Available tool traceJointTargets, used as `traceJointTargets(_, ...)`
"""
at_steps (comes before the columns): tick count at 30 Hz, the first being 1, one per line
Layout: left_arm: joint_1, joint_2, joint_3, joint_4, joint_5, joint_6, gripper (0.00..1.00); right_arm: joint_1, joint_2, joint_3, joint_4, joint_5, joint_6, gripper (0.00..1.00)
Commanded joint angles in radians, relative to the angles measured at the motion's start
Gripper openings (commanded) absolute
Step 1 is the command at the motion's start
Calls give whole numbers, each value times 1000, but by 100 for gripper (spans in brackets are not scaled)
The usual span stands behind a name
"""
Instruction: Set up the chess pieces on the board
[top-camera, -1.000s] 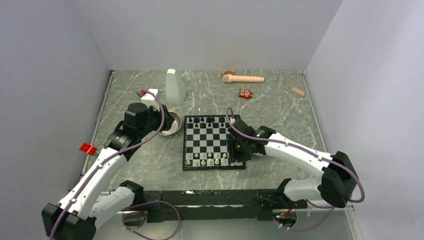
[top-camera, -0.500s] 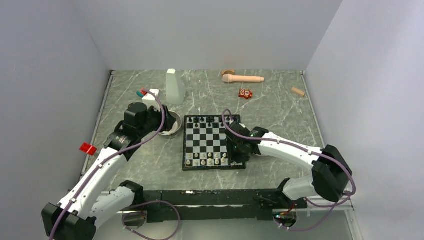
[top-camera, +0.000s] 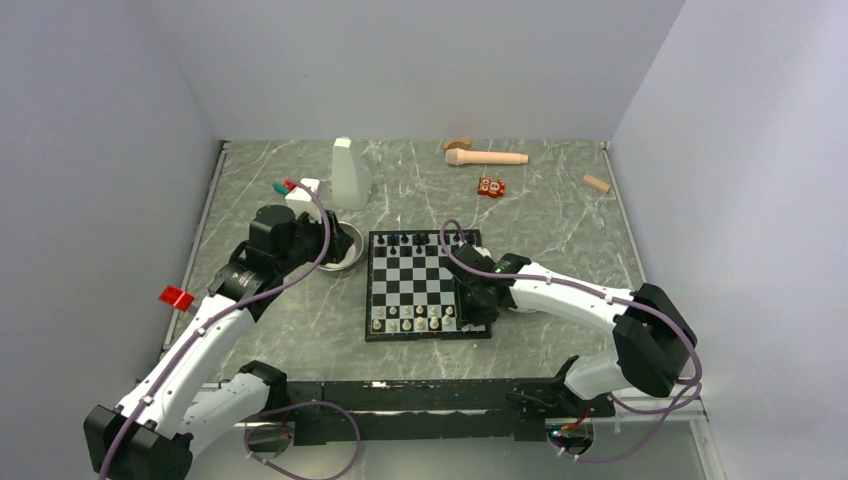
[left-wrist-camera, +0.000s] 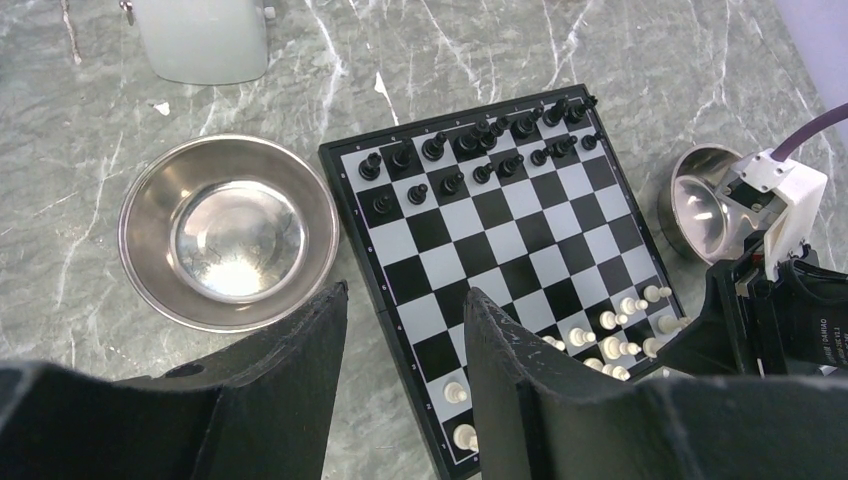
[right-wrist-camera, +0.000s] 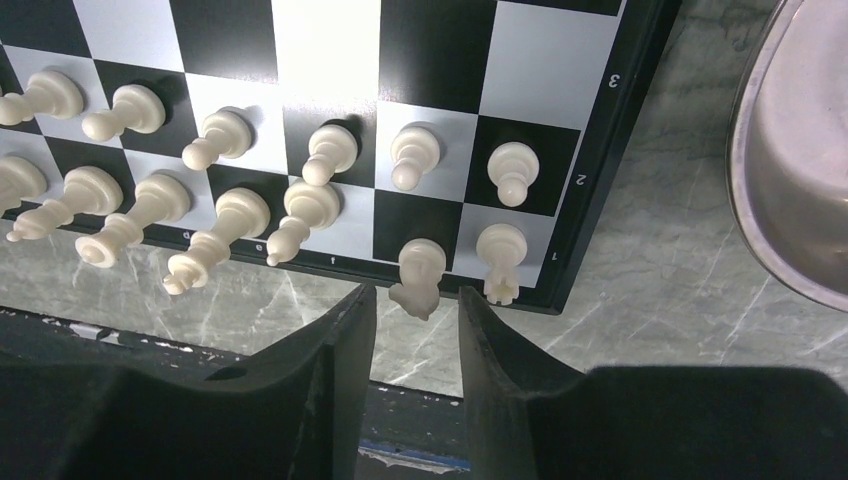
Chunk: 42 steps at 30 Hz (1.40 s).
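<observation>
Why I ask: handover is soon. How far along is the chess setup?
Nearly finished, it seems. Done: black pieces stand in the board's far rows, white pieces in the near two; a steel bowl sits empty. In hand: the right tool, open, brackets the white knight beside the corner rook; the left tool is open, empty. Left: perhaps only straightening.

board (top-camera: 425, 281) — flat, checkered | black pieces (left-wrist-camera: 435, 147) far rows | white pieces (right-wrist-camera: 322, 152) near rows
</observation>
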Motion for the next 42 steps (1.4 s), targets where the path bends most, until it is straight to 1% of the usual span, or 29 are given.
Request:
traceJointTargets(1, 7, 9, 8, 49, 22, -4, 51, 4, 5, 14, 30, 18, 9, 38)
traceJointTargets(10, 6, 9, 5, 52, 22, -5, 51, 5, 10, 16, 36, 4, -1, 27)
traceJointTargets(15, 7, 12, 7, 54, 23, -6, 51, 5, 7, 23, 40, 14, 0, 24)
traceJointTargets(33, 8, 8, 1, 53, 23, -4, 52, 6, 14, 38, 60, 40, 10, 23)
traceJointTargets(42, 8, 12, -2, 60, 34, -10, 51, 5, 16, 26, 86, 22, 21, 23)
